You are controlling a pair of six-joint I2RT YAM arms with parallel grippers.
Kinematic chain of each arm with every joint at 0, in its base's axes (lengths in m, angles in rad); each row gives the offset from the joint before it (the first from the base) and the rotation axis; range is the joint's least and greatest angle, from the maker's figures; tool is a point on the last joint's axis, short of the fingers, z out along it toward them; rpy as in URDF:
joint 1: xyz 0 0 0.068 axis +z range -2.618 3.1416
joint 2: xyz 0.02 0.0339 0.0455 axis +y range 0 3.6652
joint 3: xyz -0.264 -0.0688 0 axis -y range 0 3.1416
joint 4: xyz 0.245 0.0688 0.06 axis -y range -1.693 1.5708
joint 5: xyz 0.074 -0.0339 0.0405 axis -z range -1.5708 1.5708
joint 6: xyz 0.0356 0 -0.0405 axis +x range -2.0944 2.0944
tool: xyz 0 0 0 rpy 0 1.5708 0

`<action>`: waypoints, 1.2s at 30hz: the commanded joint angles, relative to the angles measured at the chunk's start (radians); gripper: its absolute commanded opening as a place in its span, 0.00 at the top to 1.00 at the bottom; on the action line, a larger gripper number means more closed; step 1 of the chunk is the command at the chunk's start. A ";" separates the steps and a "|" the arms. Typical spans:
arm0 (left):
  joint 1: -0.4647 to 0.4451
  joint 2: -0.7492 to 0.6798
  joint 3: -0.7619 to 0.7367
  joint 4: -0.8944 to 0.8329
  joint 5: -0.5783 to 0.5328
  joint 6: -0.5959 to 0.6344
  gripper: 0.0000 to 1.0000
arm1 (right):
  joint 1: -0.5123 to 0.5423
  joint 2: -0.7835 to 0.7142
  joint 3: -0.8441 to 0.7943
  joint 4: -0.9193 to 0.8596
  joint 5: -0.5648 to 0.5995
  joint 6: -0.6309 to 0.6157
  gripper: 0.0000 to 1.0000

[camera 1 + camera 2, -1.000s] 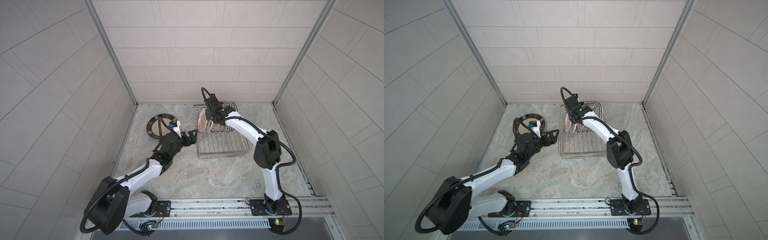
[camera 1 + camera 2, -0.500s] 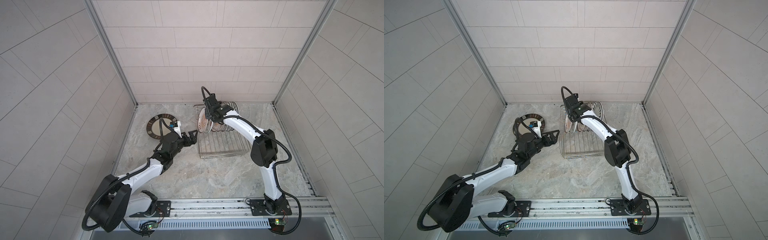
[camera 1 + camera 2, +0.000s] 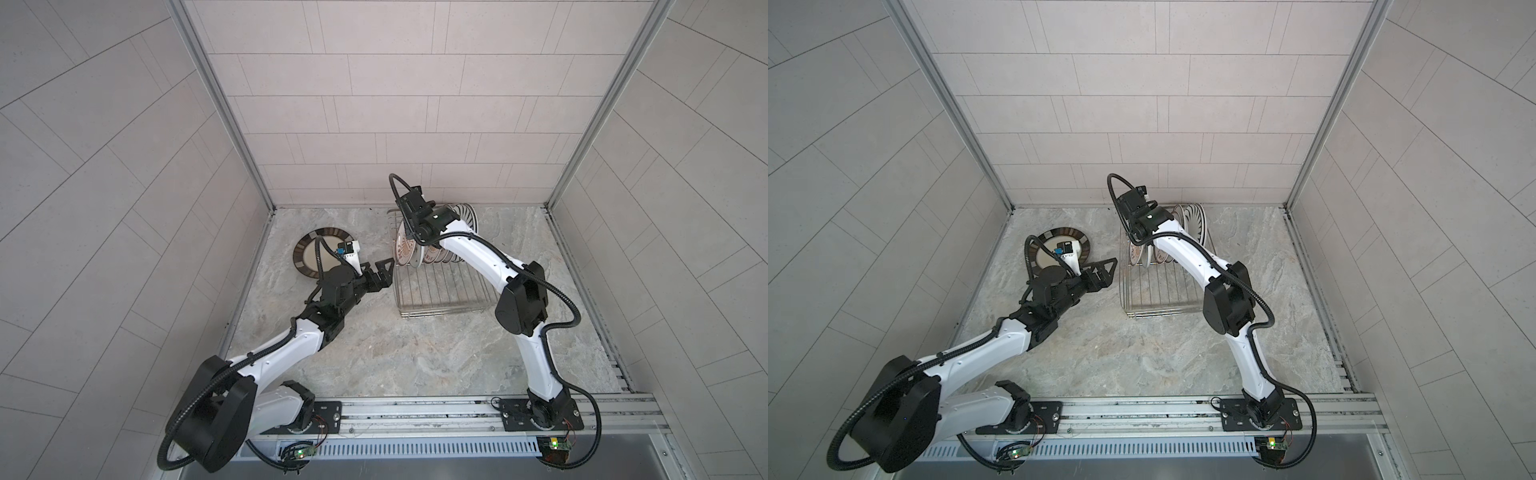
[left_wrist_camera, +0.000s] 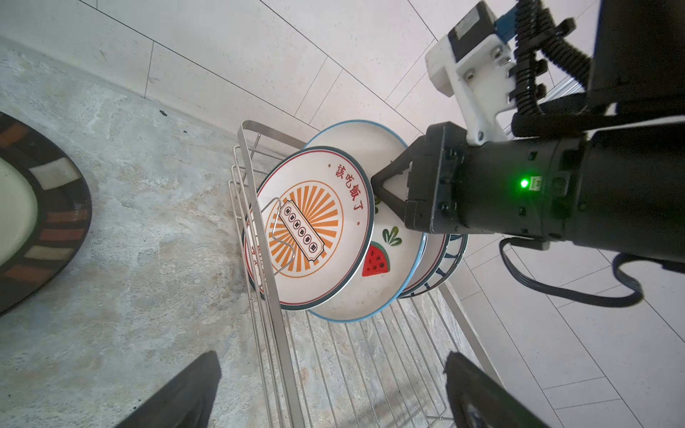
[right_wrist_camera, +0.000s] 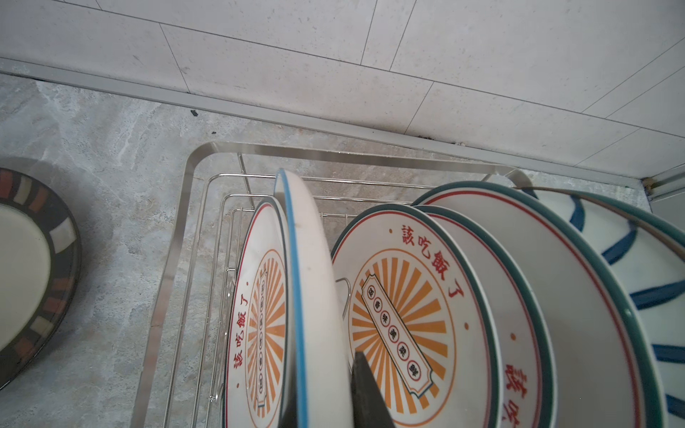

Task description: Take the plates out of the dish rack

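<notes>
Plates [image 3: 405, 249] stand on edge in a row at the far end of the silver wire dish rack [image 3: 440, 291], which sits toward the back of the grey marbled bench [image 3: 415, 357] in both top views. A round dark-rimmed plate [image 3: 305, 255] with a pale centre lies flat on the bench left of the rack, apart from it. The left jaws hang wide open and empty between that plate and the rack, pointing at the rack. The white right arm [image 3: 478, 257] reaches over the rack, its jaws hidden down among the plates.

From the left wrist, the left arm's two black fingers [image 4: 185, 396] stand far apart with nothing between them. Ahead, a white sunburst plate [image 4: 311, 222] with orange rays and red lettering leans foremost in the rack. Right behind it stands a white, blue-rimmed watermelon plate [image 4: 378, 281], and one black finger [image 4: 378, 183] of the right arm lies on its face at the rim.

From the right wrist, the watermelon plate [image 5: 315, 278] shows edge-on with a black finger [image 5: 367, 389] against its back, so the right jaws are closed on its rim. A blue-striped plate [image 5: 630, 259] stands last in the row.
</notes>
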State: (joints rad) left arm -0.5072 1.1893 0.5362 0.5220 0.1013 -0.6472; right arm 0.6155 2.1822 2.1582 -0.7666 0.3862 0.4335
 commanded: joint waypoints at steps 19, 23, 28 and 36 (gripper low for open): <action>-0.004 -0.057 -0.016 -0.002 -0.013 -0.002 0.00 | 0.028 -0.220 0.013 -0.003 0.158 -0.071 0.95; -0.004 -0.059 -0.015 -0.002 -0.012 -0.005 0.00 | 0.035 -0.268 -0.018 0.003 0.172 -0.079 0.95; -0.004 -0.057 -0.022 0.042 0.037 -0.003 0.00 | 0.036 -0.384 -0.129 0.062 0.134 -0.097 0.95; -0.004 -0.086 -0.028 0.055 0.141 0.029 0.00 | 0.002 -0.645 -0.420 0.212 -0.060 -0.090 0.95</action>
State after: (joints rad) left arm -0.5072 1.1400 0.5201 0.5457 0.1993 -0.6346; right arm 0.6292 1.6619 1.7832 -0.6983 0.3859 0.3367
